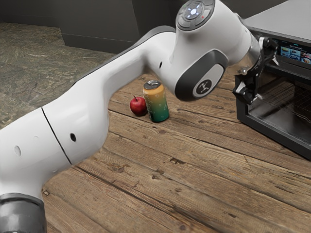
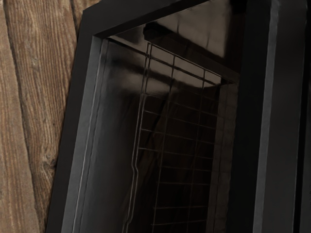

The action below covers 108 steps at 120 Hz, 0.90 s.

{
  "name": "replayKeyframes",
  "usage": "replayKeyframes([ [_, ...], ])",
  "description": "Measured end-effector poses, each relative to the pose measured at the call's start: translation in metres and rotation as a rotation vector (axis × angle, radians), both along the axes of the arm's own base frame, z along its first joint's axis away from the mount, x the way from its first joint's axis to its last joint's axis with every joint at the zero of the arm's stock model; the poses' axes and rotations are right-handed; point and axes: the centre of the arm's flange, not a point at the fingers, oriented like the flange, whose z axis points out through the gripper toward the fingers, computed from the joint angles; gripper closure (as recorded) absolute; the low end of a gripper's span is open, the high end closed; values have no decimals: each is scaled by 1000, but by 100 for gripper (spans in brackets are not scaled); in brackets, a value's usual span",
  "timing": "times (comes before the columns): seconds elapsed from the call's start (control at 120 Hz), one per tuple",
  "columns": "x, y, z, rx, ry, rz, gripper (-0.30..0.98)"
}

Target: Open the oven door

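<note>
Tool (image 1: 262,77) beside boxy, dark oven (image 1: 284,99), wire-racked inside

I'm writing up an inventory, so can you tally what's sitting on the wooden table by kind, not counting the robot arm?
Apple: 1
Drink can: 1
Oven: 1
Total: 3

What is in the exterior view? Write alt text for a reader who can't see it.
A white robot arm reaches across a wooden table, its black gripper at the front of a dark oven. A red apple and an orange-and-green can stand side by side on the table.
</note>
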Motion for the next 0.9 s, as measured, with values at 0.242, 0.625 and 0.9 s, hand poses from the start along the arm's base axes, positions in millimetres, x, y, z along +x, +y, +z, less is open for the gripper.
replayKeyframes([
  [0.242, 7, 9, 6, 27, -53, -41, 0],
  [0.625, 17, -3, -12, 47, -111, -117, 0],
  [0.9, 26, -6, -38, 54, -99, -141, 0],
])
